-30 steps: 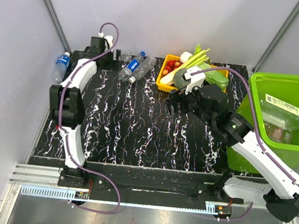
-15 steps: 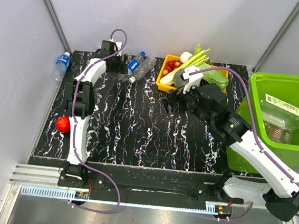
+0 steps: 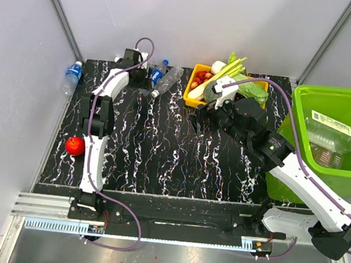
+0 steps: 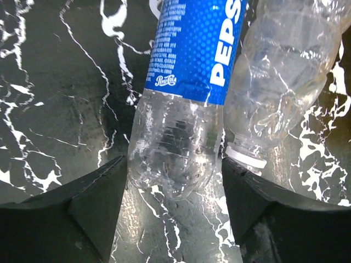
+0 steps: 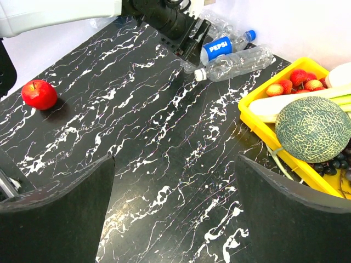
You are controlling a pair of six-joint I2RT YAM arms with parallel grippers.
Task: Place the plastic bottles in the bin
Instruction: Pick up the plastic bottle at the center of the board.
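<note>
Bottles: a blue-labelled bottle (image 3: 73, 73) lies off the left edge of the table (image 3: 161, 155). At the back, the left gripper (image 4: 174, 161) has its fingers apart either side of a Pepsi bottle (image 4: 189, 82), with a clear bottle (image 4: 282, 71) against it. The tray (image 3: 189, 89) holds a melon (image 5: 312, 129), strawberries (image 5: 299, 82) and greens (image 3: 240, 72). The right gripper (image 5: 175, 159) is spread wide, with nothing between its fingers. The bin (image 3: 335, 92) holds two bottles (image 3: 334, 131).

Bare tabletop (image 3: 161, 149) spreads in front of the yellow tray (image 3: 188, 90); to its left two bottles (image 3: 158, 76) lie touching, an apple (image 3: 74, 145) farther left.
</note>
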